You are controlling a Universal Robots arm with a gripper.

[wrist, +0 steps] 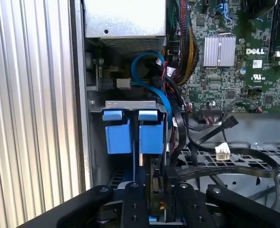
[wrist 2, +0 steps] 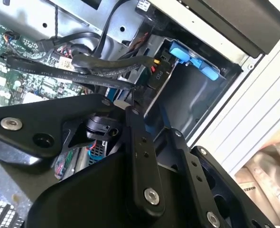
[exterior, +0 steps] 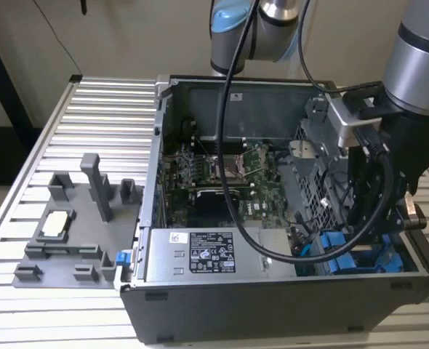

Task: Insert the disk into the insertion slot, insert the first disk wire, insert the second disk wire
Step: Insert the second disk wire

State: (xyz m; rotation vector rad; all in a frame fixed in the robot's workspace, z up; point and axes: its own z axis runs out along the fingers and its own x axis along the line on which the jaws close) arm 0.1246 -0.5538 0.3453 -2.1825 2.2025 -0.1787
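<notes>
Your gripper point(wrist: 152, 199) is down at the insertion slot point(wrist: 130, 105), exterior view's right; both blue-framed drives look seated, the disk point(wrist: 152, 133) among them, and you're at the wires point(wrist: 216, 159) — jaw state: cannot tell

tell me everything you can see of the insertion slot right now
The insertion slot is a grey sheet-metal drive bay in the corner of the black computer case, next to the case's side wall. In the first wrist view its bent metal top edge spans two bright blue carrier ends sitting side by side inside it. A blue cable loops just beyond it, and black cables pass along one side. The claw hangs directly in front of the opening.
</notes>
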